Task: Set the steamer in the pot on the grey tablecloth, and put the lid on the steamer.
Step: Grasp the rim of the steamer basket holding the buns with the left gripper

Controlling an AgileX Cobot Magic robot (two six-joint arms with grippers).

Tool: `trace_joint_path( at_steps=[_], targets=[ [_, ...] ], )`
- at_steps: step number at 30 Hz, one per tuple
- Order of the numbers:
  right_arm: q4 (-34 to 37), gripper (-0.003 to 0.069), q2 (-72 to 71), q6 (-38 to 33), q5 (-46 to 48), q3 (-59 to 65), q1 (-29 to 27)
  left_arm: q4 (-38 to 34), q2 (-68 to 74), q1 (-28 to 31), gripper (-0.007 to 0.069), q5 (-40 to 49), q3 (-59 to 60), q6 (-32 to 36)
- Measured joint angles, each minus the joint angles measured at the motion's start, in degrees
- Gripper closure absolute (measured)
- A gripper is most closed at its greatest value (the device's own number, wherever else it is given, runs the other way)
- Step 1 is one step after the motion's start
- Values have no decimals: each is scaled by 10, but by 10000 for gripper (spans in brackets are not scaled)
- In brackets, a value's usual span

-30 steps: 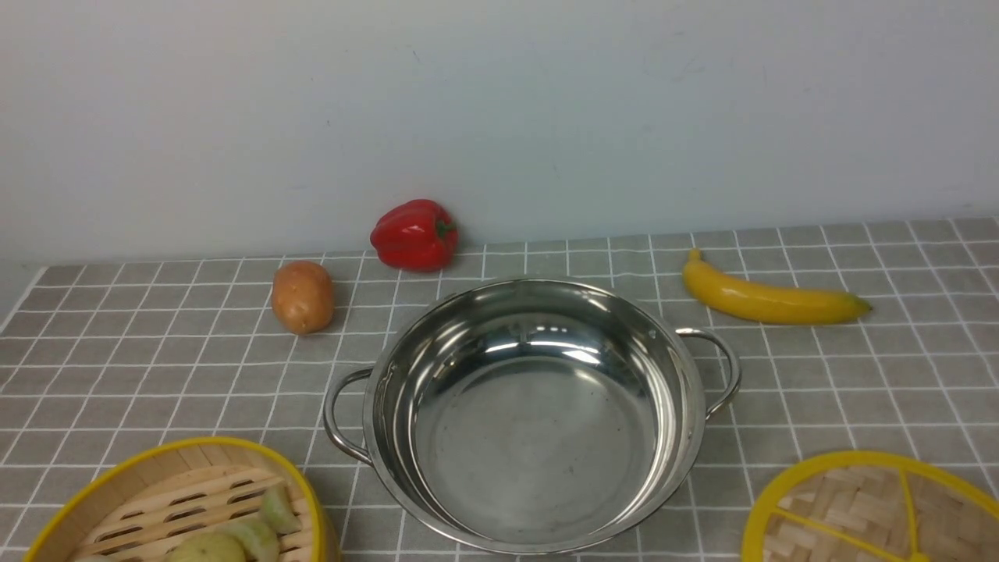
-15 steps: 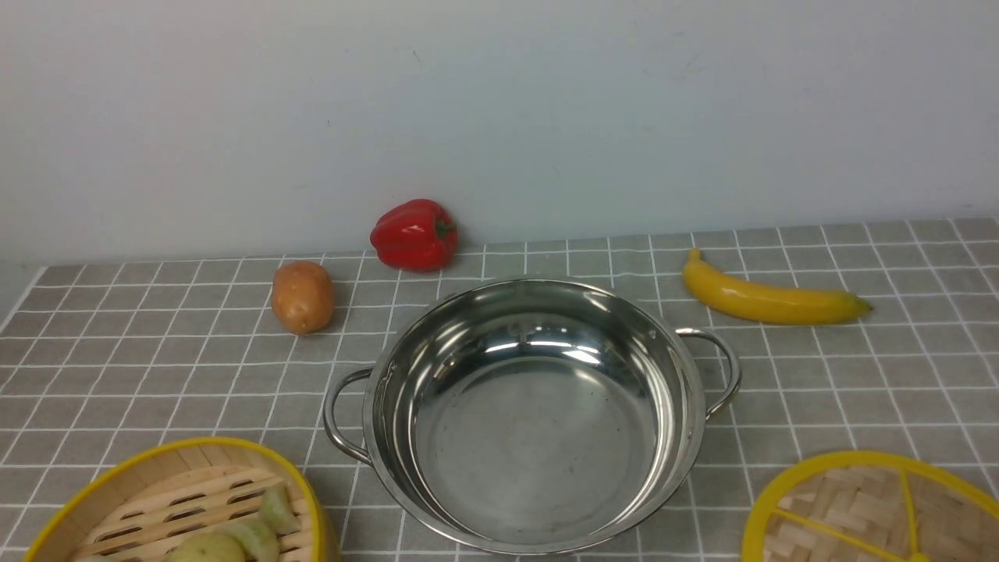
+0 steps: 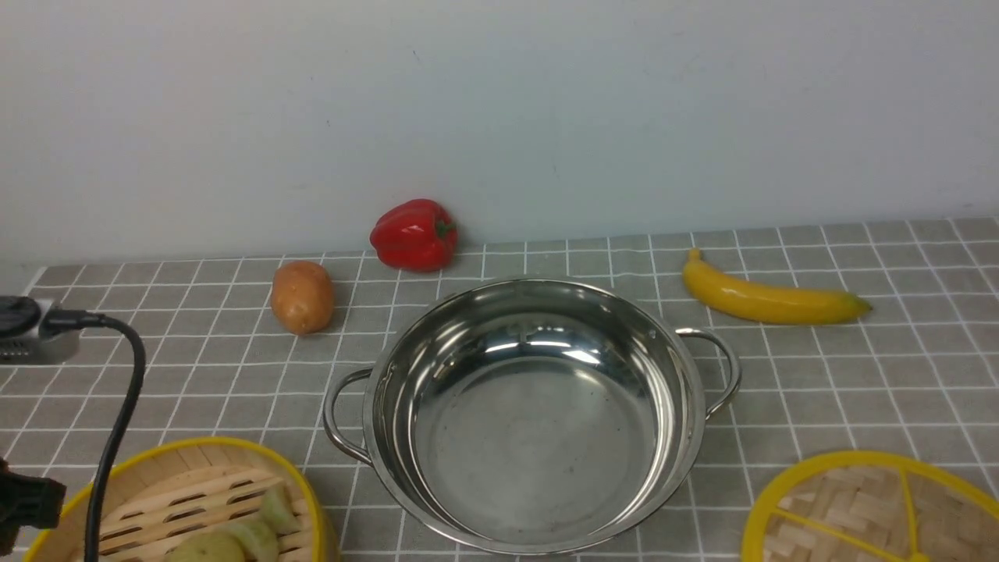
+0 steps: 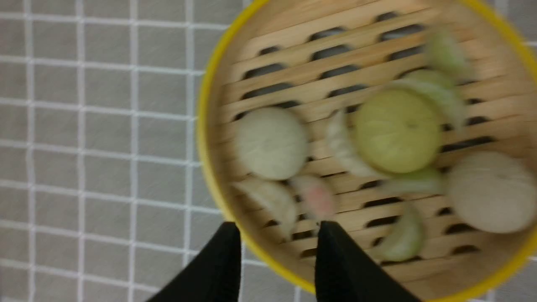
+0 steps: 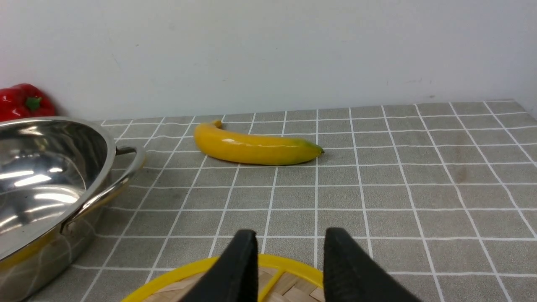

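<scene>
Front view: we locate the steamer (image 3: 203, 445) on the grey tablecloth (image 3: 819, 375), at 8 o'clock from the pot (image 3: 531, 437).
Left wrist view: the nearer left gripper (image 4: 277, 260), jaws parted and empty, is still well above its rim.
Right wrist view: the right gripper (image 5: 287, 260), likewise released, hangs above the lid (image 5: 180, 272).

The left arm (image 3: 31, 334) shows at the frame edge, far left of the pot (image 3: 531, 414). The left tool (image 4: 277, 251) points straight down, fingers parted. The right tool (image 5: 289, 260), right of the pot, sits low and near level, fingers parted too.
</scene>
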Motion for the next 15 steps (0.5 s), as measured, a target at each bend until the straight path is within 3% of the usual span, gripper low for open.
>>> trace_joint_path(
  at_steps=[3,5,9,10,14,15],
  targets=[
    [0,416,0,0,0,0,0,32,36,0,382,0,0,-37],
    [0,416,0,0,0,0,0,1,53,0,382,-21,0,-29],
    [0,416,0,0,0,0,0,-152,64,0,382,-68,0,91],
    [0,416,0,0,0,0,0,-160,64,0,382,-69,0,107],
    [0,416,0,0,0,0,0,-356,64,0,382,-61,0,245],
    [0,416,0,0,0,0,0,-369,64,0,382,-60,0,254]
  ],
)
